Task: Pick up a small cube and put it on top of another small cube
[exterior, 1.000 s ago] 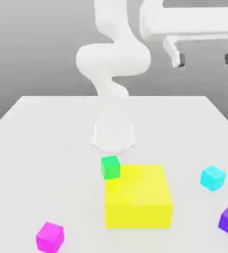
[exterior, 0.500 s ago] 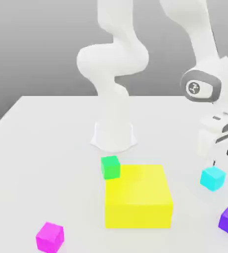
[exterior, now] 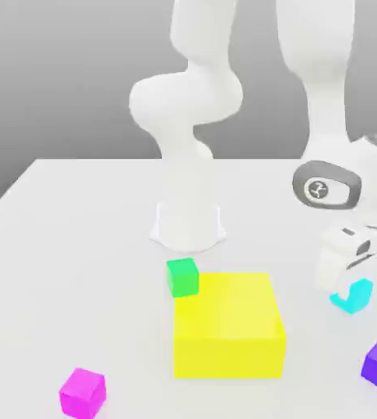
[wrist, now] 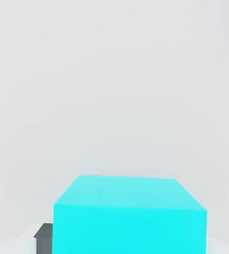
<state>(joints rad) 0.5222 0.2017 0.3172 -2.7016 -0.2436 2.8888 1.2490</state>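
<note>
Cyan cube [exterior: 355,295] on the desk [exterior: 77,245], right of the yellow block [exterior: 228,325]; fingers [wrist: 44,238] closed on it. Lift and stacking on green cube [exterior: 182,277] remain.

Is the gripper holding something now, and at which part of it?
The gripper is shut on the cyan cube, its fingers on opposite side faces, cube on the table.

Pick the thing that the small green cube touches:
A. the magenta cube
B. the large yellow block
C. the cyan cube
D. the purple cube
B: in the exterior view the green cube sits on the far left corner of the yellow block, apart from the other cubes.
</note>
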